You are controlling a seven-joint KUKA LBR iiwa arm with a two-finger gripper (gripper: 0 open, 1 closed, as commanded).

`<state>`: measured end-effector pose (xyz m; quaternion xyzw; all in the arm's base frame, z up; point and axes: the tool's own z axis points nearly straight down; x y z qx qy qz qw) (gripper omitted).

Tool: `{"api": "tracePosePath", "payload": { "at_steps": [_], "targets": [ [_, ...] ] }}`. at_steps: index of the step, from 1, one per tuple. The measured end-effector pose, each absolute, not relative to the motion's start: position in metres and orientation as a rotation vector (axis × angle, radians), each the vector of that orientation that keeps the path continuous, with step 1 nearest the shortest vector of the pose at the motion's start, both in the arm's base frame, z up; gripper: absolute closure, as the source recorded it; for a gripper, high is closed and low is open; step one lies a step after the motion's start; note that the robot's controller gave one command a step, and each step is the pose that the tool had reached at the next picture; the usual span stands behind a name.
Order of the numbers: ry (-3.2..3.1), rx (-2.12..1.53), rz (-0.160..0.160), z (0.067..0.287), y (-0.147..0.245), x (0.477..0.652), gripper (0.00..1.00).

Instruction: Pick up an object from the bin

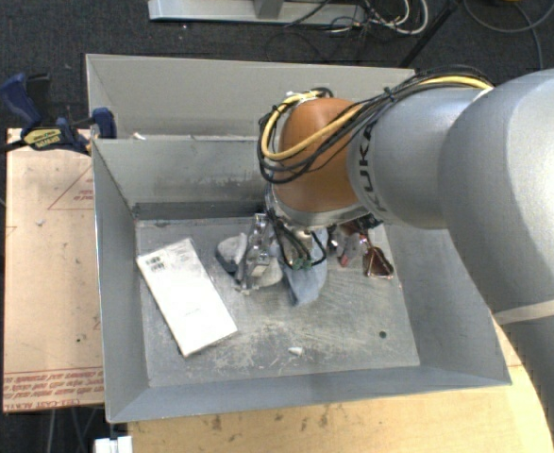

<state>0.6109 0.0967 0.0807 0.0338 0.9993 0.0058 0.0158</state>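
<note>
My gripper (254, 270) reaches down into the middle of the bin, its metal fingers low over a small grey-white lump (231, 250) that lies just to their left. A blue-grey piece of cloth (305, 282) lies right beside the fingers on the right, partly under the wrist. Whether anything sits between the fingers is hidden.
A white flat box with a barcode label (186, 295) lies at the bin's left, tilted. A pair of red-brown sunglasses (369, 258) rests at the right of the wrist, partly covered by the arm. The arm with its orange cover and cables overhangs the bin's back right.
</note>
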Motion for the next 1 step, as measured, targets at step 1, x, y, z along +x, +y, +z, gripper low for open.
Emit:
{"api": "tracePosePath", "payload": {
  "at_steps": [1],
  "targets": [
    [3.133, 0.0, 0.004, 0.2426, 0.1441, 0.6046, 1.0]
  ]
}}
